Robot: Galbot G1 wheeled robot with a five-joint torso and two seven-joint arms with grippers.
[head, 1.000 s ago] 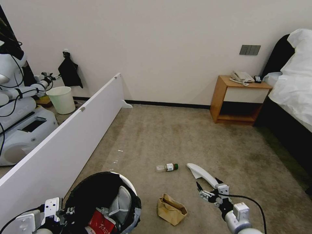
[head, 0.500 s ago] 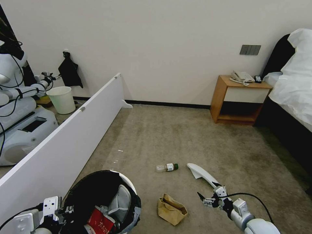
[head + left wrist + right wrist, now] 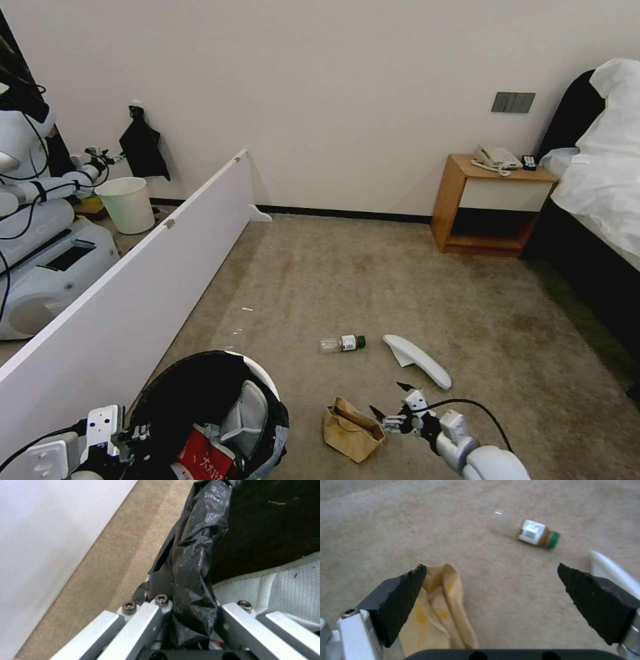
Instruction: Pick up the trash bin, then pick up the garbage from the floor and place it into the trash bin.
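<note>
The trash bin (image 3: pixel 263 373), white with a black liner (image 3: pixel 195 562), sits at the lower left of the head view, and my left gripper (image 3: pixel 123 437) is shut on its rim (image 3: pixel 186 597). Inside lie a white slipper (image 3: pixel 245 412) and a red wrapper (image 3: pixel 203 460). On the carpet floor (image 3: pixel 400 280) lie a brown paper bag (image 3: pixel 351 430), a clear green-capped bottle (image 3: pixel 342 343) and a second white slipper (image 3: pixel 417 360). My right gripper (image 3: pixel 392 402) hangs open just right of the bag. In the right wrist view (image 3: pixel 491 571) one finger stands over the bag's edge (image 3: pixel 443 610), with the bottle (image 3: pixel 533 531) farther off.
A long white partition board (image 3: pixel 133 293) runs along the left, close to the bin. Behind it stand an unlined pale bin (image 3: pixel 127 203) and another robot (image 3: pixel 40 253). A wooden nightstand (image 3: pixel 490 203) and a bed (image 3: pixel 600 193) are at the far right.
My right gripper has swung left and lowered, from over the white slipper to beside the paper bag. The left gripper and the bin have stayed put.
</note>
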